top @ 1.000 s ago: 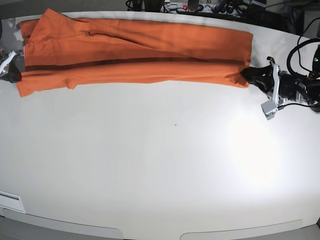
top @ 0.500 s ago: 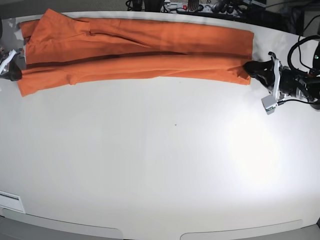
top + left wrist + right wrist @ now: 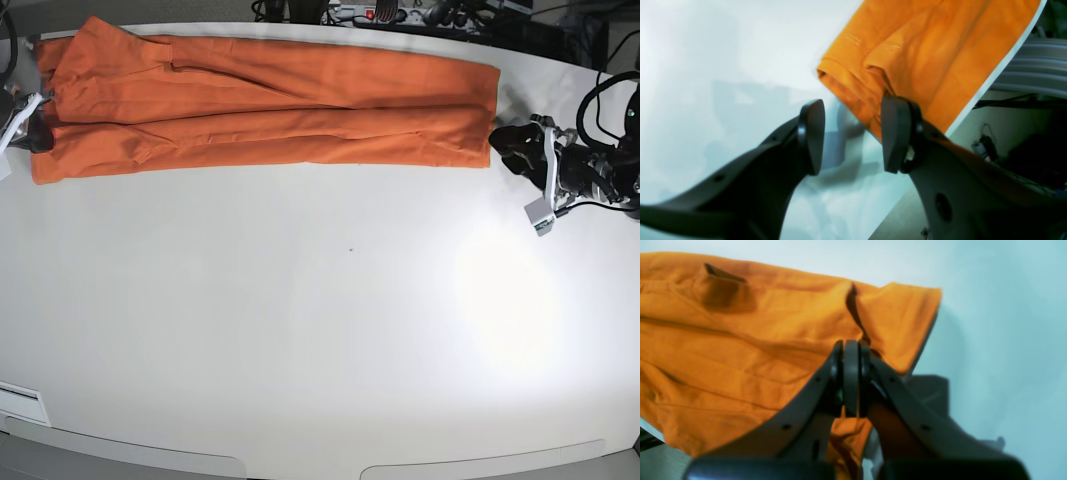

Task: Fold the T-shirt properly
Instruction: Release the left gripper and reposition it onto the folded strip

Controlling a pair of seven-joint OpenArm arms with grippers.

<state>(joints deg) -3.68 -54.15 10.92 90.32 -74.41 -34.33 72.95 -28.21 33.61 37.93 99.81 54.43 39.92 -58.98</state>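
Observation:
The orange T-shirt (image 3: 270,100) lies as a long narrow folded strip along the far edge of the white table (image 3: 320,330). My left gripper (image 3: 503,147) is open just off the strip's right end. In the left wrist view its jaws (image 3: 853,136) stand apart, with the shirt's hem corner (image 3: 853,83) just beyond the tips and touching the right pad. My right gripper (image 3: 38,132) is at the strip's left end. In the right wrist view it (image 3: 850,350) is shut on a pinch of the T-shirt (image 3: 740,340).
Cables and a power strip (image 3: 380,12) lie behind the table's far edge. The table's rim (image 3: 993,73) runs close behind the shirt's right end. A white label (image 3: 20,402) sits at the front left corner.
The shirt's near layer has been carried toward the far edge and laid flat. My left gripper has let go of the hem and opened. My right gripper has barely moved, still holding.

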